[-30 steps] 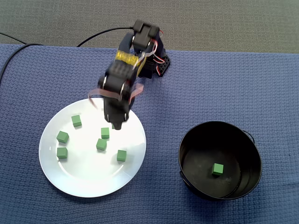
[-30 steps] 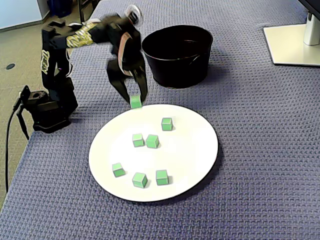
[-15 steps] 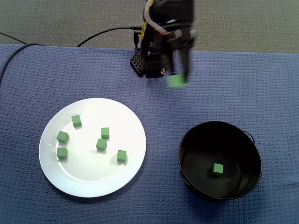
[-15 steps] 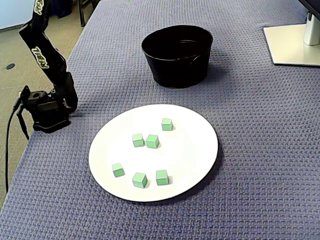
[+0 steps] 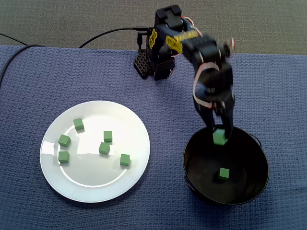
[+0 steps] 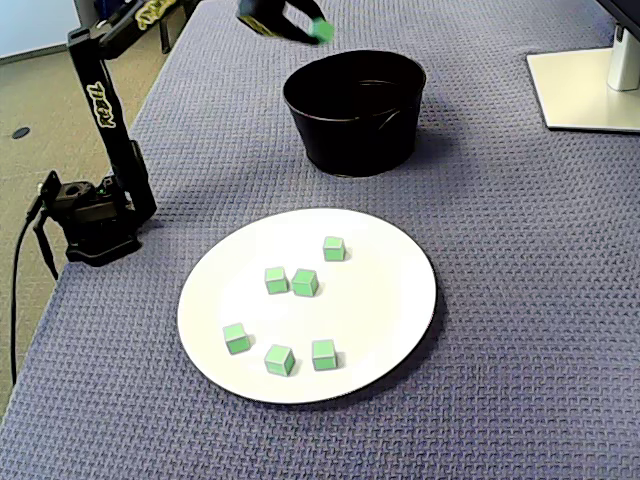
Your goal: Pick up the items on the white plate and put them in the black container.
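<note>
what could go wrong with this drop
1. In a fixed view the cube held by the gripper looks just inside the bucket's far rim. Released here, it might clip the rim and land on the cloth.
2. In a fixed view the cube looks well above the bucket, so it could bounce on landing, possibly out.
3. If the arm lowers first, the fingers could knock the rim and shift the bucket.

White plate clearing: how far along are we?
Done: one green cube lies in the black container. In hand: the claw grips a second cube just above the container's rim, not yet released. Left: six cubes on the white plate.
</note>
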`<act>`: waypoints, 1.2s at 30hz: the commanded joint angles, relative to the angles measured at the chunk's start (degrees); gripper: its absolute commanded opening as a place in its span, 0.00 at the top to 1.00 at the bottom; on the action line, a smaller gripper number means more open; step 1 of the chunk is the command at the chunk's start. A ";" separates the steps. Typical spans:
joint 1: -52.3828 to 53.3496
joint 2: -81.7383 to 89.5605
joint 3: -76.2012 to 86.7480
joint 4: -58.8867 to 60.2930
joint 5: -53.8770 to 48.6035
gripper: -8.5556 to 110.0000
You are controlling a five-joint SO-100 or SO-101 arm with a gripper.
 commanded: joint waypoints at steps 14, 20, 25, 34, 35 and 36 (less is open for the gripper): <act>2.64 0.62 6.59 -7.65 5.36 0.59; 15.64 1.76 -20.13 19.95 8.88 0.65; 31.46 -4.39 -26.54 22.50 11.60 0.66; 44.74 -25.22 -25.75 21.80 14.94 0.58; 45.35 -26.98 -25.66 22.24 15.38 0.58; 45.88 -28.56 -25.40 22.50 15.47 0.58</act>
